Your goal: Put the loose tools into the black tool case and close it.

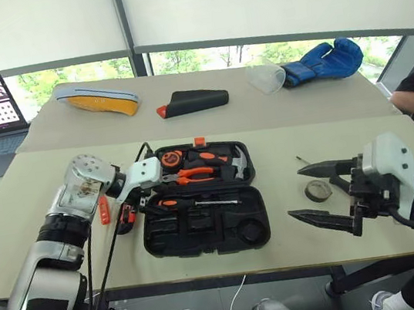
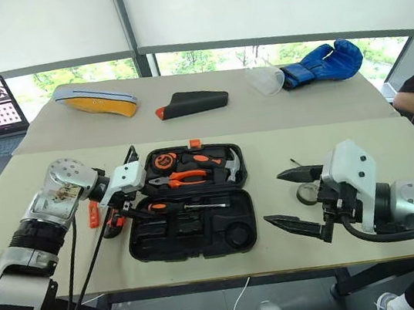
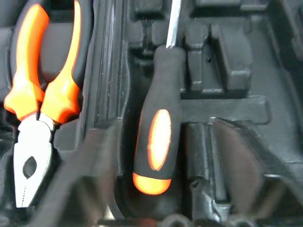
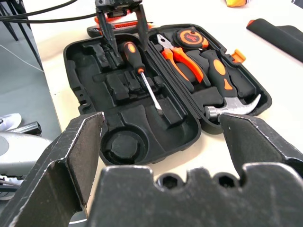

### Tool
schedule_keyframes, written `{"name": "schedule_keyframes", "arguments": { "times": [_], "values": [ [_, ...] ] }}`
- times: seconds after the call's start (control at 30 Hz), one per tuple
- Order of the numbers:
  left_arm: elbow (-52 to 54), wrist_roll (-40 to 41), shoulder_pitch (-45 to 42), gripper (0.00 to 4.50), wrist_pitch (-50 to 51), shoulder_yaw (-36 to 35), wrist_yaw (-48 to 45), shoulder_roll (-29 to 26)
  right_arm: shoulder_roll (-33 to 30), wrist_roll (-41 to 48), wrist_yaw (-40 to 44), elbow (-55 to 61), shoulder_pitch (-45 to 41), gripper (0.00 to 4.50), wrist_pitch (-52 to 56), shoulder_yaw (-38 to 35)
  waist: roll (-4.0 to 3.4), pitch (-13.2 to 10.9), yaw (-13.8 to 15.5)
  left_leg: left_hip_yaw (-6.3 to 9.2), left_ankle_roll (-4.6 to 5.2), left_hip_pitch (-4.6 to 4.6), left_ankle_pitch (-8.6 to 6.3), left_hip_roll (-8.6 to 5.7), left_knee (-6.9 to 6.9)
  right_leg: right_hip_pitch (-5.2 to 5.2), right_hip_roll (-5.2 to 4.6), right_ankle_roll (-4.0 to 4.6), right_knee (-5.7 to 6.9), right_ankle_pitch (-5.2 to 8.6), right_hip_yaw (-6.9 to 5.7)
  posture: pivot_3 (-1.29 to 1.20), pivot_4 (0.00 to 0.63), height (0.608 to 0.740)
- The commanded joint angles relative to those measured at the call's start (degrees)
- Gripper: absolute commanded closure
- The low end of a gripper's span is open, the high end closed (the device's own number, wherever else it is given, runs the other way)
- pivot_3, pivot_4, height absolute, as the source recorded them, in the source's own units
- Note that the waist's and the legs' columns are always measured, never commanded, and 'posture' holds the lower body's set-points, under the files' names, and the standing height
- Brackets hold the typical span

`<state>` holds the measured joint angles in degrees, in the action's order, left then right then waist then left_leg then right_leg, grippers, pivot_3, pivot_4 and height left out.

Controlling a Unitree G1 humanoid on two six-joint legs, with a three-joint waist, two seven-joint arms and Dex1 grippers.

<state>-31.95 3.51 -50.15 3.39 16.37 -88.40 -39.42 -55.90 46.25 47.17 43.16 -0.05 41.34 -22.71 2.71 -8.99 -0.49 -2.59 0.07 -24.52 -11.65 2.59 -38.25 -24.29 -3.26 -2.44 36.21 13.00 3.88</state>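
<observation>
Right end effector [image 1: 323,194], nearest the camera, hangs with its two black fingers spread wide and holds nothing, a small dark tape roll [image 1: 318,190] lying on the tabletop [image 1: 268,146] between those fingers as the head views show it, with a slim dark tool [image 1: 302,160] just beyond; the left end effector [image 2: 124,209] stands over the near-left corner of the black tool case [image 1: 202,198], fingers parted to either side of an orange-and-black screwdriver [image 4: 141,75] that lies in the moulded tray and looks released rather than gripped. Pliers [image 1: 188,176], hammer [image 1: 227,161] and tape measure [image 1: 169,159] already sit in the far half. By these pictures the job is partly done: an orange-black utility knife [image 1: 104,209] outside the left end effector, the roll and the slim tool remain loose, and the case is still open
</observation>
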Motion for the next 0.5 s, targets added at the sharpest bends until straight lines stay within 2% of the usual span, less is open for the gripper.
{"name": "schedule_keyframes", "arguments": {
  "times": [0.03,0.07,0.1,0.17,0.47,0.5],
  "values": [
    [2.5,3.3,-4.0,0.32,4.4,-3.6,1.5,1.9,0.1,-0.1,-0.2,0.6,-0.5,0.00,-1.3,-0.4,0.00,0.0,0.2,0.02,0.00,-0.05,0.00,-0.01,-0.05,-0.01,0.00,-0.03,0.00,-0.01,0.00,0.00,0.150,0.734],
    [2.9,3.6,-4.2,0.32,5.0,-3.8,1.5,2.3,0.2,-0.2,-0.2,0.6,-0.4,0.00,-1.4,-0.3,0.00,0.0,0.2,0.03,0.00,-0.08,0.00,-0.01,-0.09,-0.01,0.00,-0.06,-0.01,-0.02,-0.01,0.00,0.150,0.734],
    [3.3,3.7,-4.4,0.54,5.4,-3.9,1.6,2.7,0.2,-0.3,-0.2,0.6,-0.4,0.00,-1.4,-0.3,0.00,0.0,0.1,0.03,0.00,-0.10,0.00,-0.02,-0.13,0.00,-0.01,-0.08,-0.02,-0.03,-0.01,0.00,0.150,0.734],
    [4.3,3.3,-3.7,1.13,4.9,-2.8,0.6,3.1,0.3,-0.4,-0.3,0.7,-0.3,0.00,-1.5,-0.1,0.00,0.0,0.1,0.03,0.00,-0.10,0.00,-0.02,-0.13,0.00,-0.01,-0.09,-0.02,-0.03,0.00,0.00,0.150,0.734],
    [1.2,-0.5,-2.5,4.43,0.5,0.5,0.9,5.4,0.6,-0.8,-0.6,0.5,-0.5,0.00,-1.5,-0.1,0.00,0.0,-0.2,0.03,0.00,-0.09,0.00,-0.01,-0.15,0.00,0.01,-0.07,0.00,-0.05,0.00,0.00,0.150,0.734],
    [1.4,-1.0,-1.9,4.43,0.2,1.1,0.7,5.4,0.7,-0.8,-0.7,0.4,-0.5,0.00,-1.4,-0.1,0.00,0.0,-0.2,0.03,0.01,-0.09,0.00,-0.01,-0.15,0.00,0.01,-0.07,0.00,-0.05,0.00,0.00,0.150,0.734]
  ]
}}
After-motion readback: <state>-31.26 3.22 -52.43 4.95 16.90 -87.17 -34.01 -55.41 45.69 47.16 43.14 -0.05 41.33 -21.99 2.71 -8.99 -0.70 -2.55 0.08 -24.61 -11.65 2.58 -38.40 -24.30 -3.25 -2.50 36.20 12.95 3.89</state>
